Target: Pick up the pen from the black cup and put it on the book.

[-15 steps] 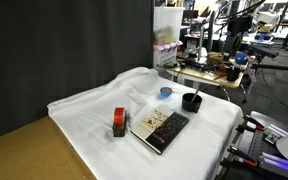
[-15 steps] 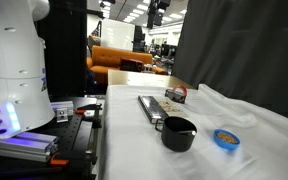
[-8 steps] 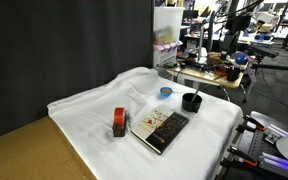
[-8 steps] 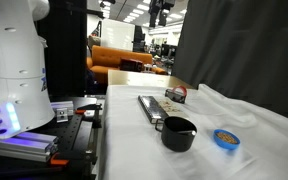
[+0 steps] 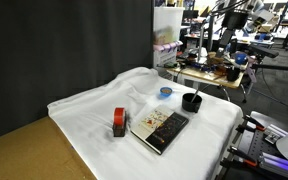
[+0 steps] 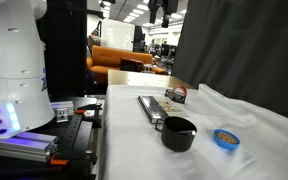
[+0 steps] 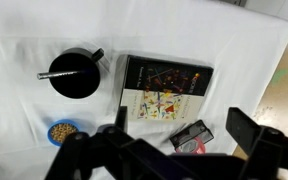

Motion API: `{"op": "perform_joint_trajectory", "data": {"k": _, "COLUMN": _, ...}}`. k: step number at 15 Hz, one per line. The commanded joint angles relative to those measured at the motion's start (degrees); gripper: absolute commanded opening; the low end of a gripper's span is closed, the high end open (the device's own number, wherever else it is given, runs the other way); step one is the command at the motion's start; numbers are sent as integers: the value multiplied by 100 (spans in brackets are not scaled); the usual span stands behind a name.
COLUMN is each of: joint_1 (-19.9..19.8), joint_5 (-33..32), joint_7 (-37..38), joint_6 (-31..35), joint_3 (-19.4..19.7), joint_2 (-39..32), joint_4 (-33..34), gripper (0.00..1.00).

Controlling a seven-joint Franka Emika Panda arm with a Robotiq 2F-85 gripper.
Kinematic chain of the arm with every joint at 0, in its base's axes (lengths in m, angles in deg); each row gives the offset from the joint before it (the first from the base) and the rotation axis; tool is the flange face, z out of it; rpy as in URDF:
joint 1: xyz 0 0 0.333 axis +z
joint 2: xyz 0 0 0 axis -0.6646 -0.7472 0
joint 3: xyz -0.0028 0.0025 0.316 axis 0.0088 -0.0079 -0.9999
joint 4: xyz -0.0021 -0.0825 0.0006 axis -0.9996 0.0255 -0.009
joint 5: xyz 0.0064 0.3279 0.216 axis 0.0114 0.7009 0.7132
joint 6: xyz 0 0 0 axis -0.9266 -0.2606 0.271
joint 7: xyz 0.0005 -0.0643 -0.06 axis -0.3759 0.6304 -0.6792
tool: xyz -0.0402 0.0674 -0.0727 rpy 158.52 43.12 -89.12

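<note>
Jaws spread wide and empty above the cloth-covered worktop
The pen lies across the rim of the cup, one end sticking out; cup stands just beside the book

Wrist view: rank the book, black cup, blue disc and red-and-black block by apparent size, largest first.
1. book
2. black cup
3. red-and-black block and blue disc: too close in size to rank.
</note>
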State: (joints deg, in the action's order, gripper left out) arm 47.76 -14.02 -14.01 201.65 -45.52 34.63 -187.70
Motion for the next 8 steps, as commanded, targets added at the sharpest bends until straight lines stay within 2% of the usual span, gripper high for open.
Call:
{"op": "perform_joint_trajectory", "data": {"k": 1, "joint_1": -26, "joint_5": 42, "joint_7": -144, "joint_6": -56, "joint_3": 4, "joint_2": -1, "joint_4": -7, "gripper": 100}}
{"op": "perform_joint_trajectory", "data": {"k": 8, "joint_1": 15, "joint_5": 68, "joint_7": -303, "joint_6": -105, "joint_3": 65, "joint_2": 42, "joint_4": -37, "gripper": 100}}
